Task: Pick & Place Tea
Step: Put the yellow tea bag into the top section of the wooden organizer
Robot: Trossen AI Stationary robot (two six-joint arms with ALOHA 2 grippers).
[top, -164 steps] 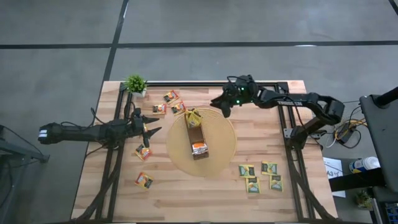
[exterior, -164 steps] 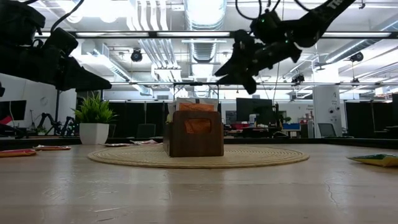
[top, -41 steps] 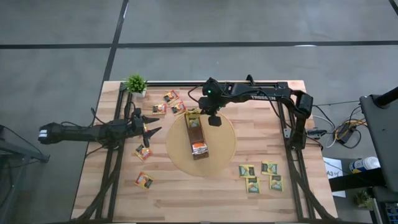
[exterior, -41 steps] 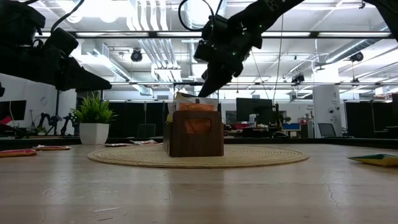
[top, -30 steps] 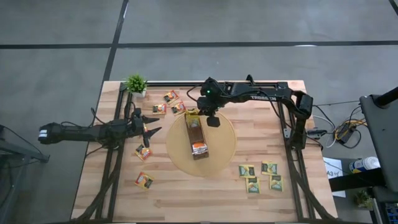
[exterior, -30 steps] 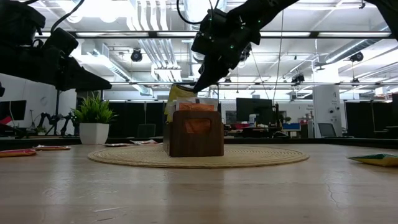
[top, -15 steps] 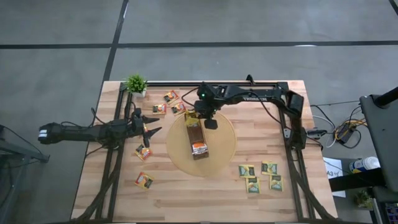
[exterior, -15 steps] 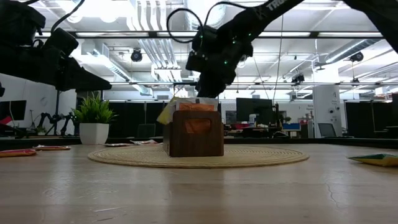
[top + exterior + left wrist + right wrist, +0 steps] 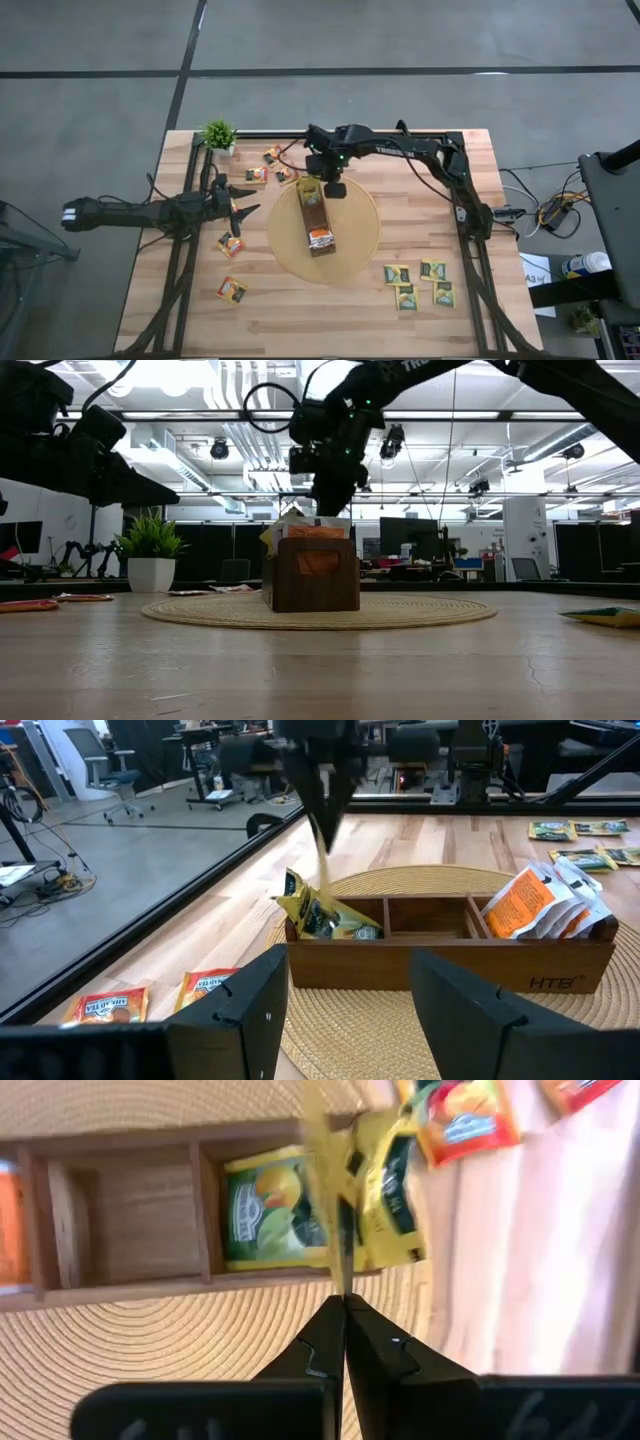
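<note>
right hand (image 9: 318, 181) shifted left w/ pinched yellow sachet (image 9: 335, 1230) over box (image 9: 317, 216).

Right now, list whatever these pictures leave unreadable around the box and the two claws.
- Box contents: low view, its front wall hides them.
- Right claw: whether it grips the yellow-green sachet; the sachet's blurred edge meets the shut tips.
- Left claw: low view, cut off by the edge.
- Sachet print: high view, too small.

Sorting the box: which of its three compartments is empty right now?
The middle compartment of the wooden box: bare wood, while one end holds green-and-yellow sachets and the other end orange sachets.
</note>
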